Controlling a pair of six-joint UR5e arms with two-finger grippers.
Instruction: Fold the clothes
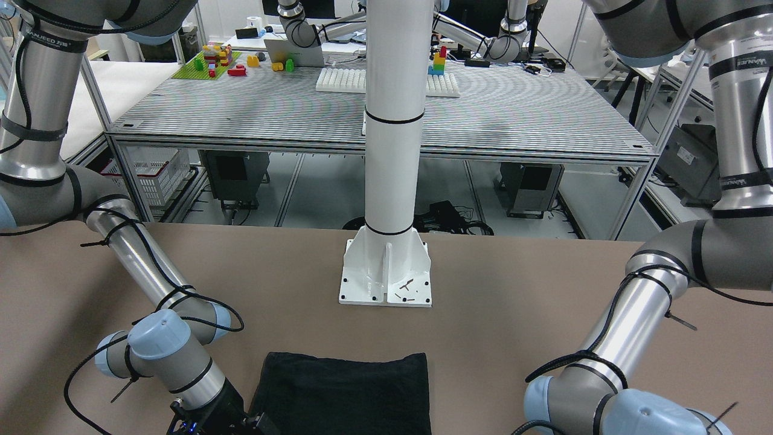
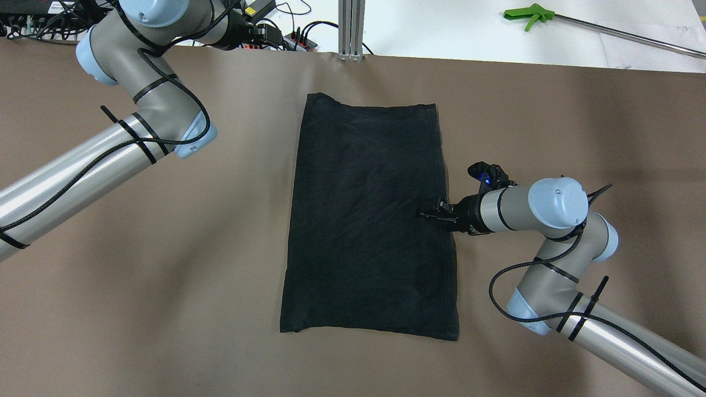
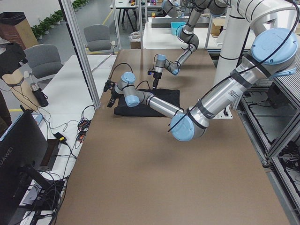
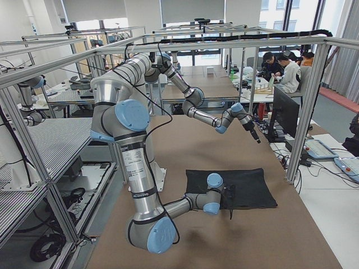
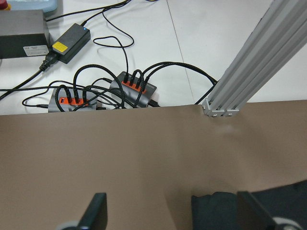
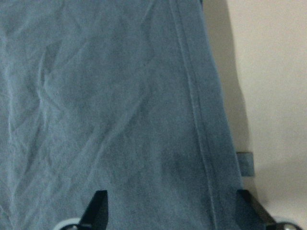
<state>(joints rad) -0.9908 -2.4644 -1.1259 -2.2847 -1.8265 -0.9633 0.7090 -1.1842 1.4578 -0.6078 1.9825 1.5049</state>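
Clothes (image 2: 367, 220), one flat black piece at the middle of the surface (image 2: 165, 248), have the right pincer (image 2: 437, 213) open over their right edge. The left pincer (image 5: 172, 215), also open, hangs by the far edge. A shallow bite may slip off the thin fabric or drag it askew.

Camera layout: six views on one table (image 2: 165, 248), black cloth (image 2: 369, 215) shared by all.
Overhead is taken from above the table, facing down; the front-facing view is shot steeply from across, white pillar (image 1: 392, 121) centred. The table is viewed lengthwise from each end in the side views. The left wrist view is held high over the table's far edge, only a cloth corner caught; the right wrist view is held close on the cloth's hemmed edge.
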